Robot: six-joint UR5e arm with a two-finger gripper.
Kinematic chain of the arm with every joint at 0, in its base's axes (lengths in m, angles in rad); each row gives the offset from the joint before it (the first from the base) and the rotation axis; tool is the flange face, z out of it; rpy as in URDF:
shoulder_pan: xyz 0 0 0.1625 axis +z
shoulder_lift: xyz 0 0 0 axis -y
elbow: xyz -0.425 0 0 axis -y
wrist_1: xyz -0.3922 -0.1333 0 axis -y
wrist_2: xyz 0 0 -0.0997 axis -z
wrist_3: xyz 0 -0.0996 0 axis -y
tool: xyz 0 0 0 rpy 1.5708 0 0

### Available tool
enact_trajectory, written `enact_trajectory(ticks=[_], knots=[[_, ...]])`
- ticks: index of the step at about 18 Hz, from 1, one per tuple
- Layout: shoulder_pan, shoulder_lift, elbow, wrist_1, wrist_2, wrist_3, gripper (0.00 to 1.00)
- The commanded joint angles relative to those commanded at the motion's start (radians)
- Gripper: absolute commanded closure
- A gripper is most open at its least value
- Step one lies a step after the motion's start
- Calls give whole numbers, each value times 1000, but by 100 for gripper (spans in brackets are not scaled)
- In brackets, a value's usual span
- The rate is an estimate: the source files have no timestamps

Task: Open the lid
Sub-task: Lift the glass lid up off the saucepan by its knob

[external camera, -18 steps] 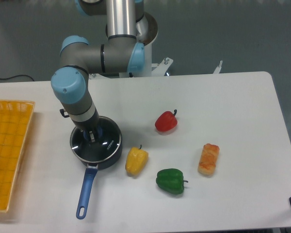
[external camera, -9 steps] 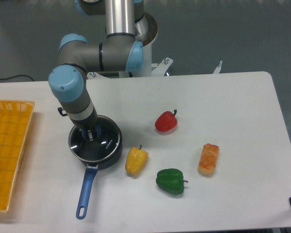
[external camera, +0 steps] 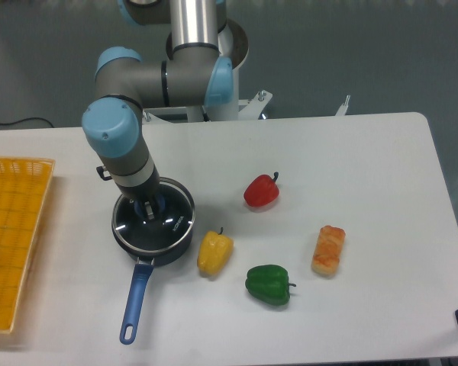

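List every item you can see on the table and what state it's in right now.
lid: held just above the saucepan.
saucepan: upright, handle toward the front edge.
gripper: down at the lid's knob, holding it.
red pepper: lying loose.
yellow pepper: lying beside the saucepan.
green pepper: lying loose.
bread piece: lying loose.
yellow basket: at the table's left edge.

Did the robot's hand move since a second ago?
Yes. The hand rose slightly, staying over the lid.

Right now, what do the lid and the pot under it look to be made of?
The lid looks like clear glass with a thin metal rim: it shines and shows the dark inside. The pot seems dark blue coated metal, its long handle possibly plastic.
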Motion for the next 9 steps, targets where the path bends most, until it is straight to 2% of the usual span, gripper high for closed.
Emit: enact_trajectory(ticks=[5,9], knots=[[51,26,3,-12,0,9,39],[91,26,17,-14,0,11,39]])
